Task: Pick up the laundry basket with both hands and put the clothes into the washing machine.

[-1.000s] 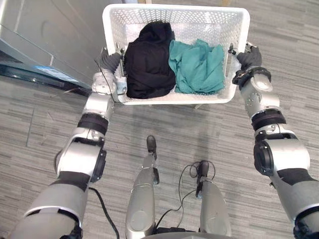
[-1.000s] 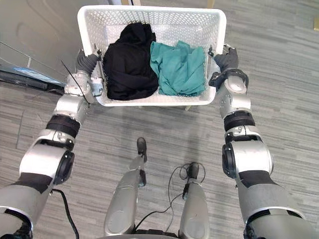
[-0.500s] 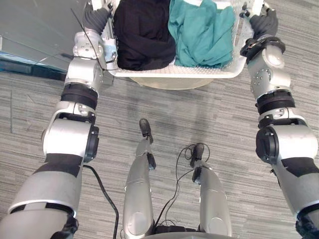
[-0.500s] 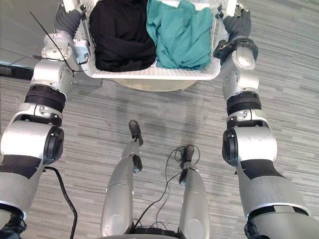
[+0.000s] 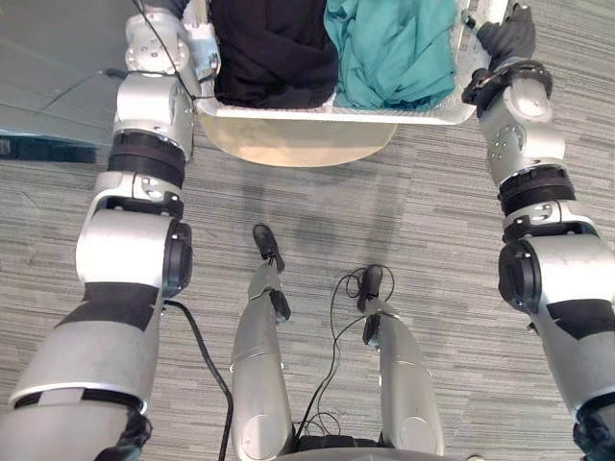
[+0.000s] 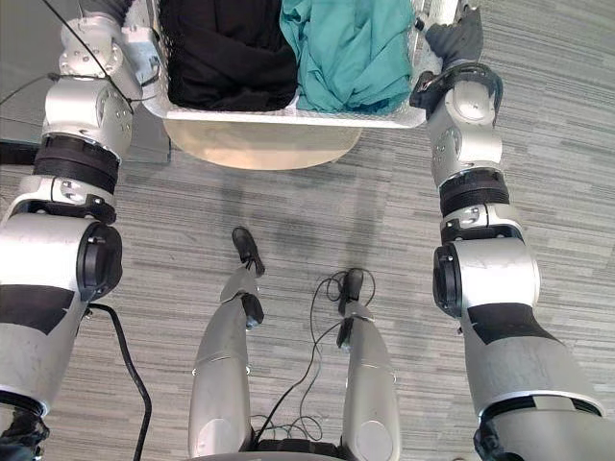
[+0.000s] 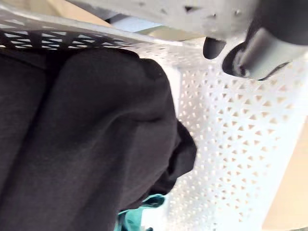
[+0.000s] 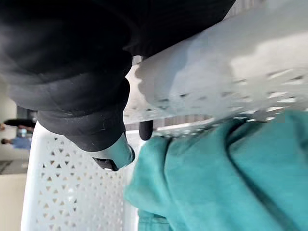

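I am holding the basket (image 5: 384, 114) up in front of me with both hands. My left hand (image 7: 255, 50) is gripping its left side, curling over the rim there. My right hand (image 5: 506, 40) is gripping the right side, with a finger (image 8: 115, 153) hooking under the rim and its dark tip poking inside. The black clothes (image 5: 274, 53) are lying in the left half of the basket. The green clothes (image 5: 389, 48) are lying in the right half, touching them. Both piles are reaching the near wall. The basket is hanging in the air over the floor (image 5: 404, 230). A round tan thing (image 5: 298, 144) is showing under its near edge, and I cannot tell what it is.
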